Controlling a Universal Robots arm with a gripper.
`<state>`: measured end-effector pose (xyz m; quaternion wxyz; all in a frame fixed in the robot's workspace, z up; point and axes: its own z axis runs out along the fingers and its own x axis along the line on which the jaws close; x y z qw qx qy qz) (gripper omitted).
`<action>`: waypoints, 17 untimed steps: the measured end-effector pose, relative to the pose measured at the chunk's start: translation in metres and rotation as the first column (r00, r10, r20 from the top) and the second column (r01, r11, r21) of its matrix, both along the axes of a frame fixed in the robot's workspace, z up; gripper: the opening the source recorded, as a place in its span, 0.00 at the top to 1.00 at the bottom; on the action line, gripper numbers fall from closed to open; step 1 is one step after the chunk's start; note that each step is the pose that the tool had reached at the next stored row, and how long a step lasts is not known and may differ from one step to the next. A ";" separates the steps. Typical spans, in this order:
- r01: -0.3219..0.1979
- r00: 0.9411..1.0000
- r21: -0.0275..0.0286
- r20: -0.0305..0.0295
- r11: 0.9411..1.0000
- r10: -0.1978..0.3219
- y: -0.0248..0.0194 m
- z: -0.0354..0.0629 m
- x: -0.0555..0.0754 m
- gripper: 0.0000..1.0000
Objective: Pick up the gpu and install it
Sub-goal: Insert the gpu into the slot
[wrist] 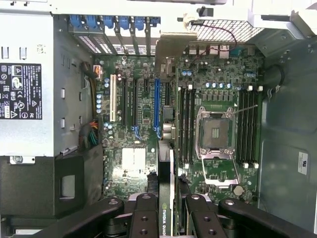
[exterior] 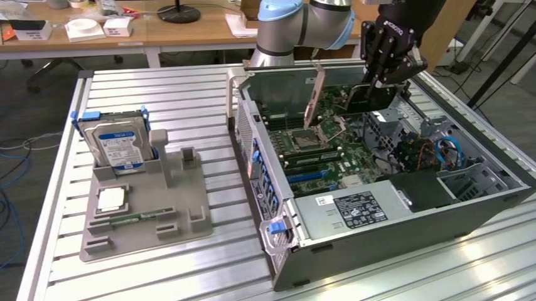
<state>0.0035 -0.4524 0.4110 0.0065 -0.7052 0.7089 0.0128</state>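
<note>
Hard drive (exterior: 117,144) upright in grey holder (exterior: 188,207), memory stick (exterior: 134,219) flat

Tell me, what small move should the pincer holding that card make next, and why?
Probably lower it slowly: the pincer grips the gpu edge-down above the motherboard, roughly in line with the blue slot, and the card is not yet seated.

The arm (exterior: 322,31) is silver-grey with pale blue joint caps (exterior: 280,15); the black gripper (exterior: 378,80) has jointed fingers (wrist: 143,218) with what look like round screws.
</note>
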 end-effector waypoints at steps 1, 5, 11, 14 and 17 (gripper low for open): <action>0.000 1.000 0.000 0.000 1.000 0.000 0.0000 -0.0004 0.000 0.74; 0.000 1.000 0.000 0.000 1.000 0.000 0.0000 -0.0020 0.000 0.74; 0.000 1.000 0.000 0.000 1.000 0.000 0.0000 -0.0049 0.000 0.74; 0.000 1.000 0.000 0.000 1.000 0.000 0.0000 -0.0061 0.000 0.74; 0.000 1.000 0.000 0.000 1.000 0.000 0.0000 -0.0072 0.000 0.74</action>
